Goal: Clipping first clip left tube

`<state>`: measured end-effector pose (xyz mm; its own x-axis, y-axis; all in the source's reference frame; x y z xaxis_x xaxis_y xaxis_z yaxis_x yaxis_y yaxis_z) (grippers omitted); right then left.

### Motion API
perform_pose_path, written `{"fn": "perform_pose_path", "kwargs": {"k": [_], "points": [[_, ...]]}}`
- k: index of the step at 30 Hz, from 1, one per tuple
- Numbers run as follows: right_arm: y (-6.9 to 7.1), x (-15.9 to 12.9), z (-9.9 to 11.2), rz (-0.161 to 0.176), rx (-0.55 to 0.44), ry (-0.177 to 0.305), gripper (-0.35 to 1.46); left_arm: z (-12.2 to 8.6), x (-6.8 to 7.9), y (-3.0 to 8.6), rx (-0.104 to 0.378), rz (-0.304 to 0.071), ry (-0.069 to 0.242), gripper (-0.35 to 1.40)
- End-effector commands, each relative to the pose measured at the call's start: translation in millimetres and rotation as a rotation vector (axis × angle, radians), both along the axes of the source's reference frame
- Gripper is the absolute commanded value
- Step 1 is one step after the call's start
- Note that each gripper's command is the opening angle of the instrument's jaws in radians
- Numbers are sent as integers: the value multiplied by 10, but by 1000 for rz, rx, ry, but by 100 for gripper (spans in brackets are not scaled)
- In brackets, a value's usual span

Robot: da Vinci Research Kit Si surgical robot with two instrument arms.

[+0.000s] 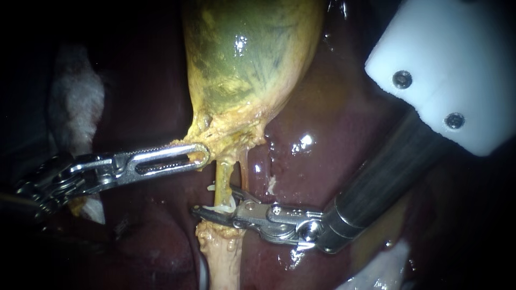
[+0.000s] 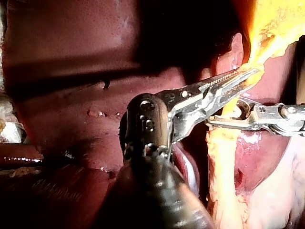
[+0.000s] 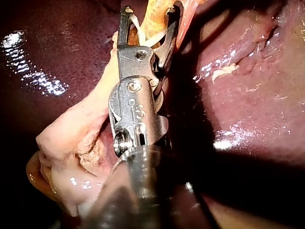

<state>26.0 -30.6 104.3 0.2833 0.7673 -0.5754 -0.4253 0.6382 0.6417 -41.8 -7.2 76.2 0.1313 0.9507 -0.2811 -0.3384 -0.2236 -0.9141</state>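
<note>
The yellow-green gallbladder (image 1: 247, 59) hangs from the top of the endoscope view, and two tubes run down from its neck. My left instrument (image 1: 199, 156) comes in from the left with its slotted jaws shut on the yellow tissue at the neck; in the left wrist view the left instrument (image 2: 245, 76) bites that tissue with its tips. My right instrument (image 1: 213, 199) straddles the left tube (image 1: 223, 174), the thicker yellow one. Its jaws stand apart and hold a white clip (image 1: 221, 207) around that tube. The thin reddish right tube (image 1: 244, 166) lies beside them, outside the jaws. In the right wrist view, the right instrument (image 3: 150, 13) has the tube and clip between its jaws.
Dark red liver (image 1: 333, 139) lies behind and around everything. A white block with two screws (image 1: 451, 70) fills the upper right above the right shaft. White gauze (image 1: 75, 102) sits at the far left, and more (image 1: 376, 274) at the lower right. Pale fatty tissue (image 1: 223, 258) continues below the clip.
</note>
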Motion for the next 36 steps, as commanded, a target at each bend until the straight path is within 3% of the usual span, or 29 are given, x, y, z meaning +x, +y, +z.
{"fn": "perform_pose_path", "kwargs": {"k": [1,7,13,36], "points": [[-1,-1,-2,3,4,0,39,0,0,0,0,0,0,-35],[-2,-11,-3,7,19,4,0,0,0,0,0,0,0,-35],[-3,-14,-3,14,35,5,-23,0,0,0,1,2,2,-35],[-4,-16,-4,16,40,6,-28,0,0,0,6,0,1,-35]]}}
